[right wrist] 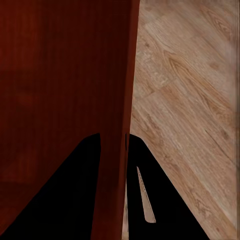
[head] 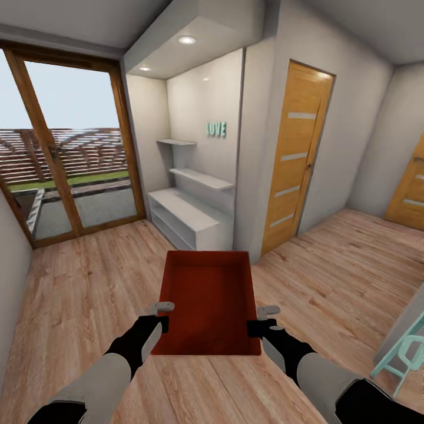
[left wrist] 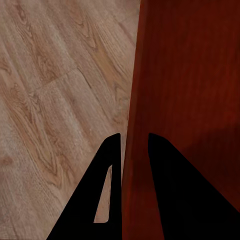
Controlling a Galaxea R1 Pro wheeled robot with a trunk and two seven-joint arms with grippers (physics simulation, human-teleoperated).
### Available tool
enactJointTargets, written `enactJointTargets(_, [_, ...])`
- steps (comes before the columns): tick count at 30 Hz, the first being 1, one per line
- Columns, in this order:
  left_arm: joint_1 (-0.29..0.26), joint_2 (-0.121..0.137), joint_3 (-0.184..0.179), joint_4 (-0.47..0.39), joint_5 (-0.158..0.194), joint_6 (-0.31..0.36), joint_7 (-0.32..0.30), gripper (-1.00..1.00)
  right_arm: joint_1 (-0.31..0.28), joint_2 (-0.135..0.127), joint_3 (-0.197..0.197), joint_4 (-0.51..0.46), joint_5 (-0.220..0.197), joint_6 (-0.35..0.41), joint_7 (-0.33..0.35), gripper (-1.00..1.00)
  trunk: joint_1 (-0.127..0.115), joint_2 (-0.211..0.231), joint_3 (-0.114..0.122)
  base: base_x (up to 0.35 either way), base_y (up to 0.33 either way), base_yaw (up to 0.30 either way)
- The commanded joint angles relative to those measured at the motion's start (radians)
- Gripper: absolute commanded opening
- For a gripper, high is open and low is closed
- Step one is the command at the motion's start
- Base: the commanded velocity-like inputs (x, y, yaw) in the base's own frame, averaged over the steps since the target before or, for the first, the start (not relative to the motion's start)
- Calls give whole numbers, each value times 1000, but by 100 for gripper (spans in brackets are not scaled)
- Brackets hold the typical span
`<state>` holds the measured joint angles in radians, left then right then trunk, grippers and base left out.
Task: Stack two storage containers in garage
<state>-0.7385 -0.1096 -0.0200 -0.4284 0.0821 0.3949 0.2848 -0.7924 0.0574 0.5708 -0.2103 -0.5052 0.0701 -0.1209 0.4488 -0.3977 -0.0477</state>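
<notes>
Left gripper (head: 164, 315): pinching container's (head: 207, 306) left wall.
Right gripper (head: 259, 318): pinching opposite wall, keeping it level for carrying.

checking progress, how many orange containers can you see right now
1. The container is held out in front of the robot above the wood floor, the left tool on its left wall, the right tool on its right wall. The second isn't visible from here.

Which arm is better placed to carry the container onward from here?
Neither alone. The left gripper clamps the left wall of the storage container, and the right gripper clamps the right wall, jaws straddling each wall in the wrist views. Carrying it level probably needs both.
</notes>
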Motion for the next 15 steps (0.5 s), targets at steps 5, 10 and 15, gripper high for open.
enactJointTargets(5, [-1,18,-1,-30,13,2,7,-100,-1,-16,6,52,-27,7,-5,-100,1,-2,-2,322,0,-241])
enactJointTargets(10, [-1,18,-1,-30,13,2,7,-100,-1,-16,6,52,-27,6,-6,-100,1,-2,-2,322,0,-247])
enactJointTargets(15, [-1,18,-1,-30,13,2,7,-100,-1,-16,6,52,-27,7,-6,-100,1,-2,-2,322,0,-247])
